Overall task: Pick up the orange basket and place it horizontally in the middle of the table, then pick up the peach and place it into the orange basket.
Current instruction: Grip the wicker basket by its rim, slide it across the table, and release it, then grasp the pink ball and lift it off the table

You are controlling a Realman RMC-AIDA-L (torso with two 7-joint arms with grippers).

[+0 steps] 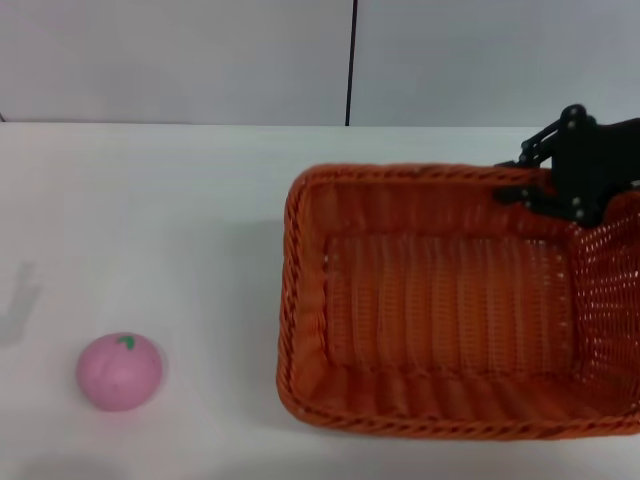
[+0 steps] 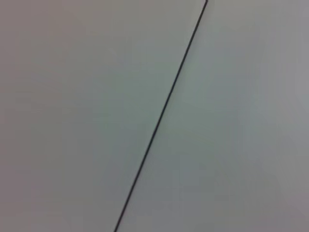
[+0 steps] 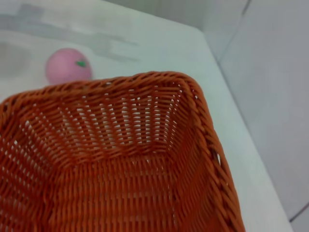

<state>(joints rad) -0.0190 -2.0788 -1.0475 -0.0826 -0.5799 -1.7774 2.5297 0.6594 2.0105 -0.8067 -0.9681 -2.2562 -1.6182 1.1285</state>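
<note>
Fingers of the right gripper [image 1: 540,192] are at the far rim of the orange basket [image 1: 450,300], probably to drag it toward the table's [image 1: 180,220] middle. Peach [image 1: 120,371] waits well off to the left. Left gripper isn't visible.

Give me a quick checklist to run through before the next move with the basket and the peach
1. Right gripper at the far right corner of the orange basket: ok.
2. Jaws firmly closed on the rim: cannot tell.
3. Basket centred on the table: not ok, it sits to the right, cut off by the edge of the head view.
4. Basket upright, its inside free of objects: ok.
5. Peach resting apart on the table, left of the basket: ok.
6. Left gripper out of the way: cannot tell, it is not visible.
</note>
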